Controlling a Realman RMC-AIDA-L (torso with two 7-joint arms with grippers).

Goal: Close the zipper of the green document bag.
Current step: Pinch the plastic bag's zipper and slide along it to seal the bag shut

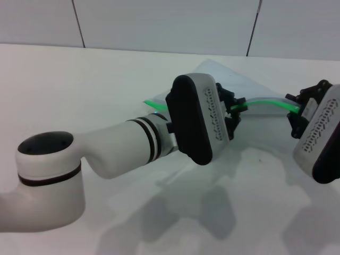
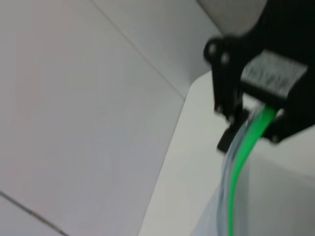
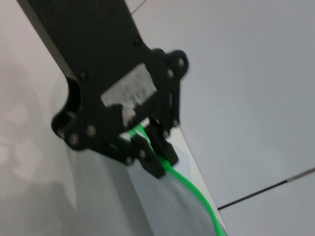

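Both grippers pinch the zipper (image 1: 265,102), bag (image 1: 223,74) lifted off the table (image 1: 79,85).
L gripper (image 1: 235,109) closed on zipper mid-length; R gripper (image 1: 295,110) clamps its far end, prob. to keep the strip taut so the slider can run. Slider not discernible.

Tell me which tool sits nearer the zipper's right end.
The right tool, clamped at the right end of the zipper. The left tool grips it farther left, nearer the middle.

The green document bag (image 1: 220,74), a translucent bluish-grey pouch, sits toward the worktop's far edge, its bright green zipper (image 1: 265,101) edge raised and arching.
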